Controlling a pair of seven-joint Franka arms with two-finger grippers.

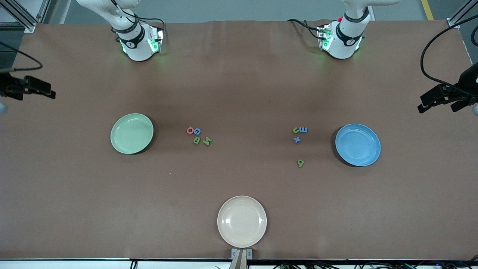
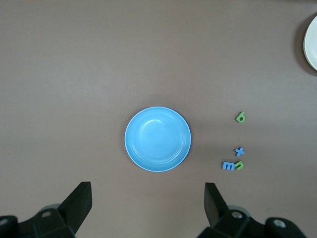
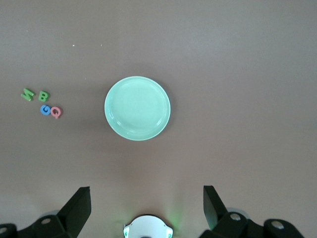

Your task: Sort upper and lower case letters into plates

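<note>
- Front view, nearest the camera: the cream plate (image 1: 242, 221) sits at the table (image 1: 74, 209) edge, empty. It is no part of the sorting, so a letter dropped there would be a mistake.
- Farther in, the lower case letters (image 1: 299, 139) lie loose beside the blue plate (image 1: 357, 145), and the upper case letters (image 1: 198, 135) are huddled near the green plate (image 1: 132, 133). They are tiny and some sit close together, so a pinch may catch two or flick one away.
- Highest up, the left gripper (image 2: 147, 203) hangs over the blue plate and the right gripper (image 3: 147, 204) over the green, both with fingers spread and holding nothing.
</note>
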